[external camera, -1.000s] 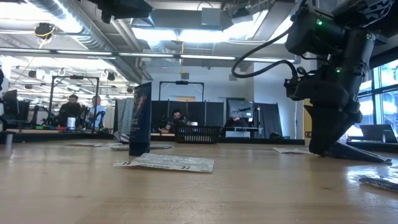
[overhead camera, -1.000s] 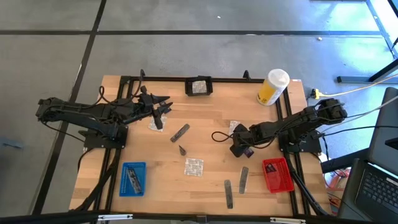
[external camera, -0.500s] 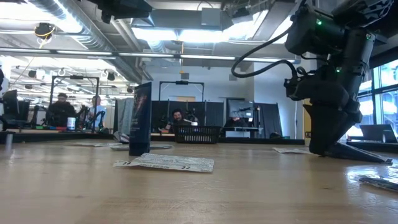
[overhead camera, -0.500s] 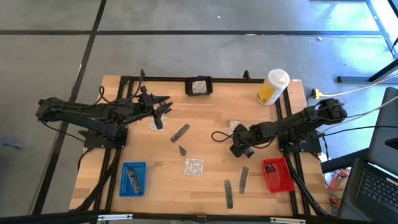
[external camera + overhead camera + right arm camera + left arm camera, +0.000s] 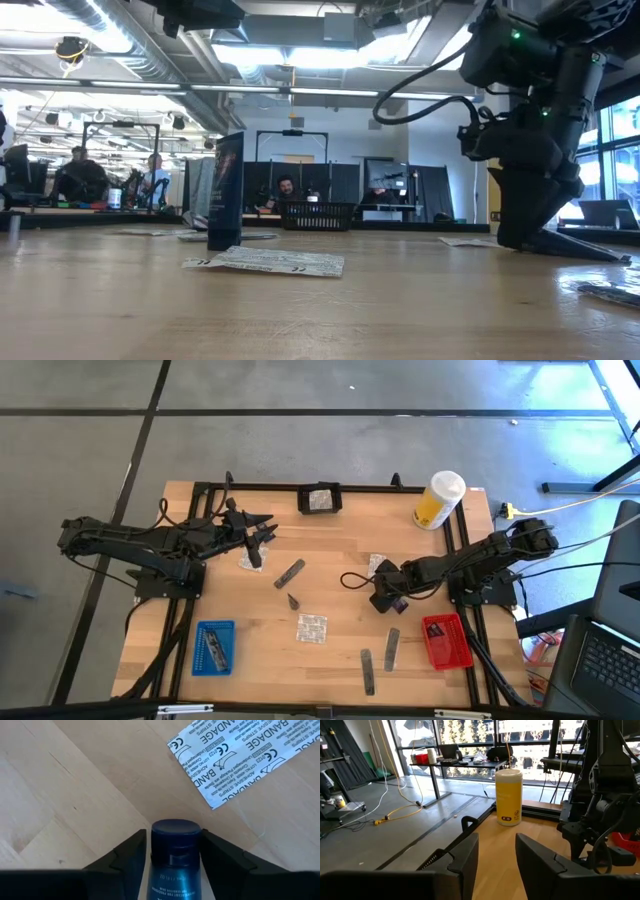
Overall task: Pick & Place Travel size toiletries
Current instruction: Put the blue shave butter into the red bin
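Note:
A dark blue tube (image 5: 175, 855) lies on the wood between the fingers of my right gripper (image 5: 174, 851), which points steeply down at the table's right middle (image 5: 386, 598). The fingers stand open on either side of the tube, with narrow gaps. A white bandage sachet (image 5: 235, 755) lies just beyond it. My left gripper (image 5: 262, 532) hangs level above the table's far left, open and empty (image 5: 496, 860). Foil sachets (image 5: 311, 628) and grey sticks (image 5: 392, 648) lie scattered flat on the table, and a small dark tube stands upright.
A blue tray (image 5: 214, 647) sits near the front left and a red tray (image 5: 446, 641) near the front right. A yellow container with a white cap (image 5: 438, 500) stands at the far right. A black holder (image 5: 320, 499) sits at the far edge. People sit in the room beyond.

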Controlling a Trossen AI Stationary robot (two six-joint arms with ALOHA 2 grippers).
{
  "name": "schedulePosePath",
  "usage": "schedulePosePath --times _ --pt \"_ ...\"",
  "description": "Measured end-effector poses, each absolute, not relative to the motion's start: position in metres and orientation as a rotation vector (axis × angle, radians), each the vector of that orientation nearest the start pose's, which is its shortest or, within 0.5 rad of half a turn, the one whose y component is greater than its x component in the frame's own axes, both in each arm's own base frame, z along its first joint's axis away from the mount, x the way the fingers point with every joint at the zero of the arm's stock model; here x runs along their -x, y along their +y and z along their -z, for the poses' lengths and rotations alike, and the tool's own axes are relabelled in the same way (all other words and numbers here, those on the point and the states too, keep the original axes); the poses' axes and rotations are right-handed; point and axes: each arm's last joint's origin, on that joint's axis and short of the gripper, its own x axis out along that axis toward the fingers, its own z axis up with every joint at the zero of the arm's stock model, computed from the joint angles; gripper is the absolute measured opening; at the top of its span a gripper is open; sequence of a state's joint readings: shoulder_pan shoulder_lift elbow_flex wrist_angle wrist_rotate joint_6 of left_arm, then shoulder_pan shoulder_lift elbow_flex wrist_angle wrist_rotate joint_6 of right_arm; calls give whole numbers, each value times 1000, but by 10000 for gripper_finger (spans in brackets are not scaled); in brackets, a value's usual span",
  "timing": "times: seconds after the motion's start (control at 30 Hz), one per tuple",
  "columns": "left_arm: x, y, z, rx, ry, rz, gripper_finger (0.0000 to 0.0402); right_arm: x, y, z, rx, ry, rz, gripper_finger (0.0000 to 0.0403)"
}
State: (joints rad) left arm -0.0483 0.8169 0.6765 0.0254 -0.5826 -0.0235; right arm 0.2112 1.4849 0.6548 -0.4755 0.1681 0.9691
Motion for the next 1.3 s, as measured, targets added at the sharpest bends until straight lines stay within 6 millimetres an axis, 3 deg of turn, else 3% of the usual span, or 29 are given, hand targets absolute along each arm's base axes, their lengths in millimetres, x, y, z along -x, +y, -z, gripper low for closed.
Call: schedulePosePath --times 0.33,0.63,0.9,1.13,1.3 --pt "-182 7 -311 -13 104 -535 125 -228 44 -133 -578 1168 571 144" --pt "-182 7 -311 -14 104 -535 125 -228 44 -133 -578 1171 567 159" --pt "-182 7 -311 -13 104 -535 124 -228 44 -133 -580 1173 565 137" --pt "-182 7 -311 -13 104 -534 123 -228 44 -133 -580 1173 564 158" --pt "-182 7 -311 -13 104 -535 125 -228 44 -133 -580 1174 564 142"
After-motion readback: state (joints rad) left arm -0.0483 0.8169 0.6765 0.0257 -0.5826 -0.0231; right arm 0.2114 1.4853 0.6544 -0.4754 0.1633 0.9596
